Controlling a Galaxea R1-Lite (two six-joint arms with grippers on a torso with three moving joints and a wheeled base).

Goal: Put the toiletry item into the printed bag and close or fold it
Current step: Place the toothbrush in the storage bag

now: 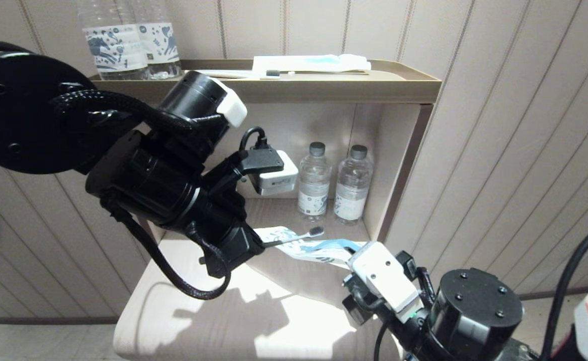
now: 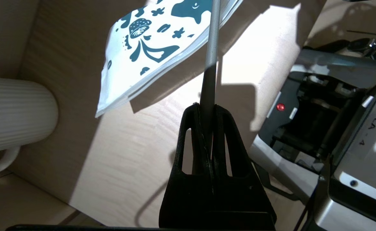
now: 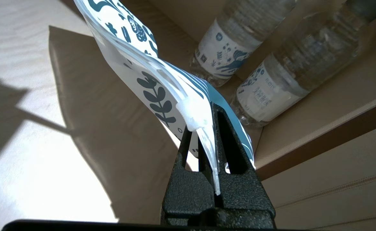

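My left gripper [image 1: 264, 244] [image 2: 207, 109] is shut on the handle end of the slim pale toothbrush [image 1: 294, 237] [image 2: 212, 48]. The brush points toward the back niche, and its small head looks grey in the head view. It runs across the printed bag [image 1: 319, 253] [image 2: 149, 48] [image 3: 133, 64], a white pouch with dark teal plants, held in the air above the shelf. The brush is outside the bag. My right gripper [image 1: 350, 255] [image 3: 205, 125] is shut on the bag's strip-seal edge, beside its white slider.
Two water bottles [image 1: 314, 183] [image 1: 352, 185] stand in the niche just behind the bag. The top shelf [image 1: 324, 90] holds two more bottles [image 1: 116, 50], a white-and-blue packet [image 1: 309, 62] and a dark-bristled toothbrush [image 1: 272, 73]. A ribbed white mug [image 2: 14, 115] stands left of the bag.
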